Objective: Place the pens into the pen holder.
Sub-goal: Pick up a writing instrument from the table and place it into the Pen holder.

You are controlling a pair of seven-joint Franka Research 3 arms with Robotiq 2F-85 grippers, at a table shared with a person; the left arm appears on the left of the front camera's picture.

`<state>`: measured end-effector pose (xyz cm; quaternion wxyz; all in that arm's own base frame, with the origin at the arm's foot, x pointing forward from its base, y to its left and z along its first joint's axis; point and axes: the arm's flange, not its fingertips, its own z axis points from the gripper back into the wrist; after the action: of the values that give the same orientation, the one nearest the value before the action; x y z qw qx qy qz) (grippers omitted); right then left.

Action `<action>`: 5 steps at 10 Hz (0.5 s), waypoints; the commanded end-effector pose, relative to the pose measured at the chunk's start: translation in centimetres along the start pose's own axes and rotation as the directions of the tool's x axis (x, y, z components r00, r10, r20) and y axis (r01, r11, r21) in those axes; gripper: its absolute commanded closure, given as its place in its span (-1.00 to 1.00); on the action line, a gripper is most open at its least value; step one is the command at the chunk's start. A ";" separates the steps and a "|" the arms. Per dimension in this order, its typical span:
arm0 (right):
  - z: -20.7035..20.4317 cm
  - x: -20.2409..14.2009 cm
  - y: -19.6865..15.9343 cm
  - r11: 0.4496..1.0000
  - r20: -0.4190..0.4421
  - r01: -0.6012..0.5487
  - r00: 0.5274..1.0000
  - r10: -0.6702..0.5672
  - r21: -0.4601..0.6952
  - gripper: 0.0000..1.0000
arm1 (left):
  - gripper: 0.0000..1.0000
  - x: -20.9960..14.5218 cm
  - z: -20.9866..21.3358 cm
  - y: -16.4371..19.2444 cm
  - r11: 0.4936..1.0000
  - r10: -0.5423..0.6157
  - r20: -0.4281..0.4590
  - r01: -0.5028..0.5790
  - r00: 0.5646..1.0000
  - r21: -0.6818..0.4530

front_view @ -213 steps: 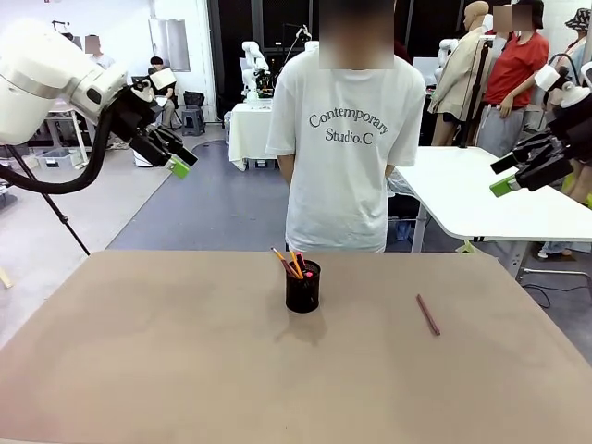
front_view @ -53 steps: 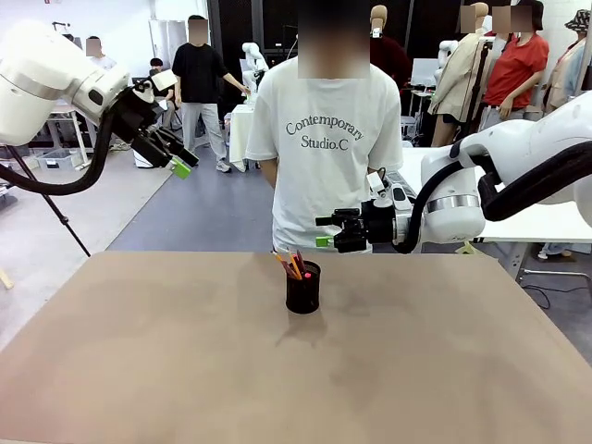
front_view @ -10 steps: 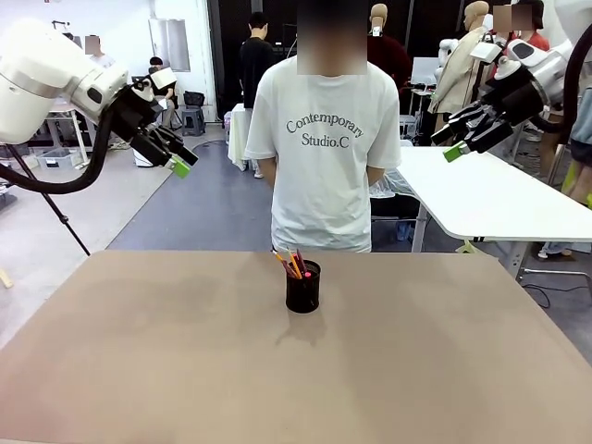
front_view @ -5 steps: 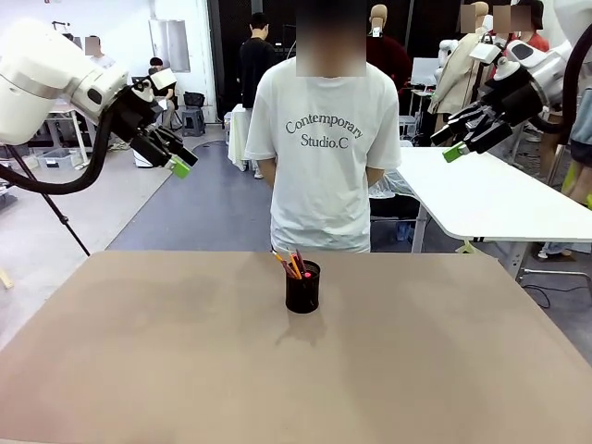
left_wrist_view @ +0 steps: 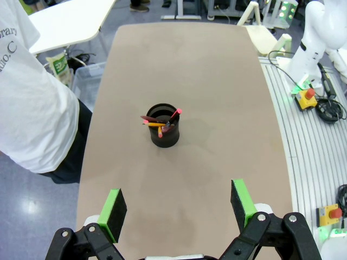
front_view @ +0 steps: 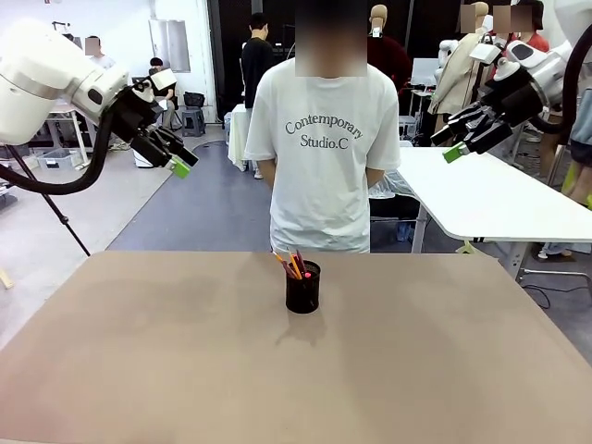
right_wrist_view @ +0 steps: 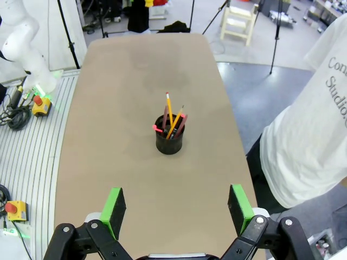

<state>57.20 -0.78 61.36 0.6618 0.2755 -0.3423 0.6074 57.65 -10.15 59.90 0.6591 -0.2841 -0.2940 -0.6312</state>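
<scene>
While both arms hang raised off the tabletop [front_view: 139, 370], items read left to right as follows.

Left end effector [front_view: 181, 166]: high at the left side, fingers spread wide with nothing between them; in its wrist view the green pads [left_wrist_view: 115, 207] stand far apart, with the pen holder [left_wrist_view: 164, 132] well ahead and below, midway between them.

Pen holder [front_view: 302, 287]: black mesh cup, upright near the tabletop's middle, toward the far edge, just in front of the person in a white T-shirt [front_view: 322, 139]. Pens [front_view: 291, 264]: standing inside it, tips leaning out over the rim; yellow-orange, pink-ended and dark shafts show. The exact count is hard to make out, perhaps six.

Right end effector [front_view: 452, 152]: high at the right side, well apart from the cup, fingers wide and empty; its wrist view has the holder [right_wrist_view: 169, 141] centred far below.

Change: against 21 seconds ago, the reddish-brown pen that lay on the tabletop's right half is gone from there. Since half a second ago nothing has moved.
</scene>
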 end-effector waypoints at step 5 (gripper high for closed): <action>-0.2 0.1 0.0 1.000 -0.002 0.000 1.000 0.000 -0.008 -1.00 | -1.00 0.0 0.1 -0.1 1.000 0.005 0.001 -0.005 1.000 -0.006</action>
<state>57.20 -0.78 61.36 0.6618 0.2755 -0.3423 0.6074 57.65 -10.15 59.90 0.6591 -0.2841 -0.2940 -0.6312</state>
